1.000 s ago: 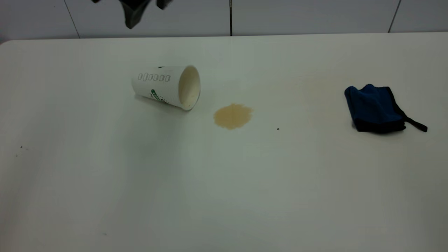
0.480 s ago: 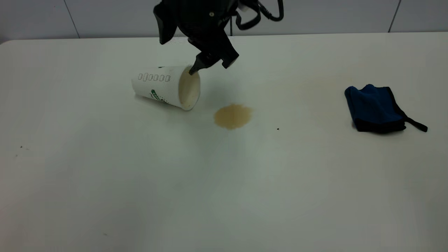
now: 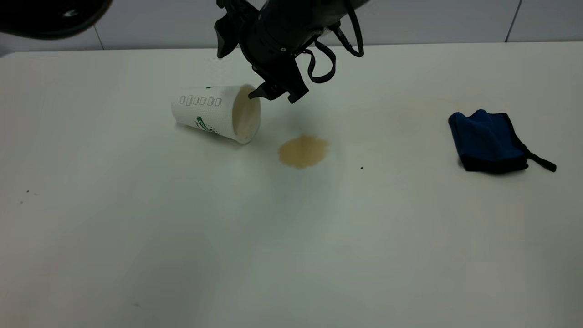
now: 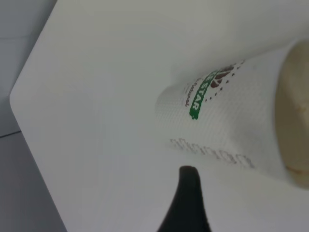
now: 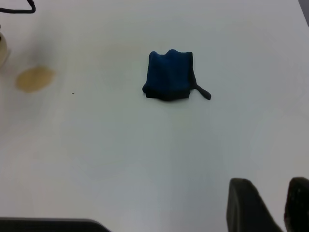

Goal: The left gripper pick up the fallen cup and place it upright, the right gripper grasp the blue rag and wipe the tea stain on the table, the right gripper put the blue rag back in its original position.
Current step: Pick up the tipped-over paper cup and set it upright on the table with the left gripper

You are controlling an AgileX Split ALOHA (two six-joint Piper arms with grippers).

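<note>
- Since half a second ago the left gripper (image 3: 273,93) has shifted a little: its arm now comes in from the top centre of the exterior frame, its cable loop hangs lower, and one fingertip still overlaps the cup's mouth near the upper rim, as before. The cup, stain and rag lie where they were.
- One cup: it lies on its side in the upper left-centre of the exterior view, mouth facing right toward the stain, green logo low on its wall.
- In the left wrist view the cup (image 4: 227,116) fills the right half, and one black finger (image 4: 188,203) rises from the bottom edge close to the cup's wall; I cannot tell if they touch.
- The left gripper's two fingertips stand wide apart, with nothing clamped between them.
- One tea stain (image 3: 303,151): a light-brown blotch just right of and below the cup's mouth, near the frame's centre, apart from the cup.
- One blue rag (image 3: 487,141): bunched at the right of the exterior frame, its black strap trailing toward the right edge, well apart from the stain.
- One tiny black speck (image 3: 361,167) lies between stain and rag.
- The right gripper (image 5: 275,203) shows in the lower right corner of its wrist view, two fingers parted and empty, well apart from the blue rag (image 5: 169,76).
- One white table (image 3: 291,255) carries all of it.
</note>
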